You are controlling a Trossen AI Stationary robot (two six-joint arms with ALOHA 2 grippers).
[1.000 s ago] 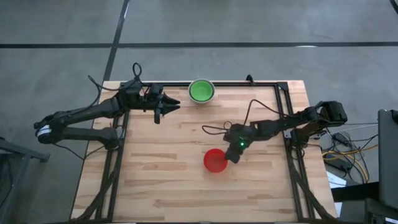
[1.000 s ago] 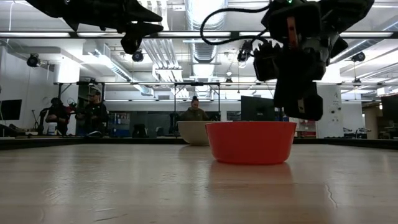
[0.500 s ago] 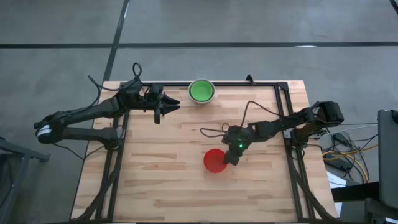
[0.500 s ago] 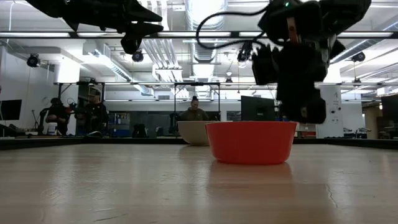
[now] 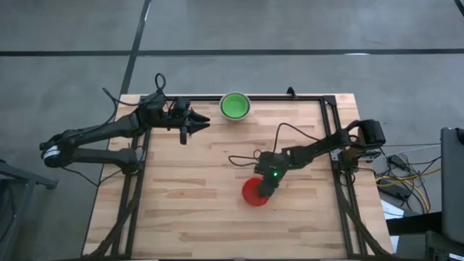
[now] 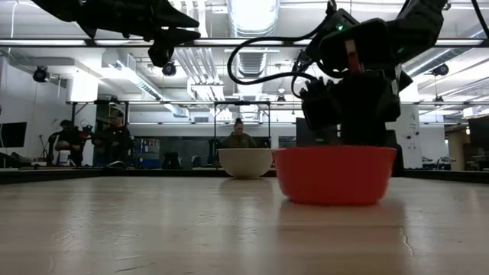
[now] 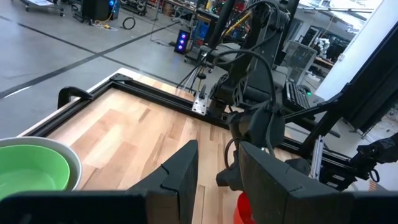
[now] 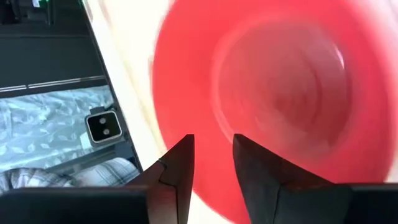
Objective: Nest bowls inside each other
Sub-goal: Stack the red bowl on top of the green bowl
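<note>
The red bowl stands upright on its base near the table's middle. My right gripper slants down onto the bowl's right side, open, with both fingertips over the inside of the bowl. At the far edge a green bowl sits nested inside a white bowl. My left gripper hangs level above the far left of the table, open, with nothing between its fingers. My right gripper reaches over the red bowl's rim on its right side, both fingertips within the rim. It comes slanting down from the table's right. Which finger touches the wall I cannot tell. The bowl rests level on the table.
A black metal frame borders the wooden table. Bare wood lies to the left of and nearer than the red bowl. People sit in the room beyond the far edge.
My right gripper has come down and toward the near edge onto the red bowl's right rim. The red bowl has slid a short way along the table toward the near and right edges, staying upright.
</note>
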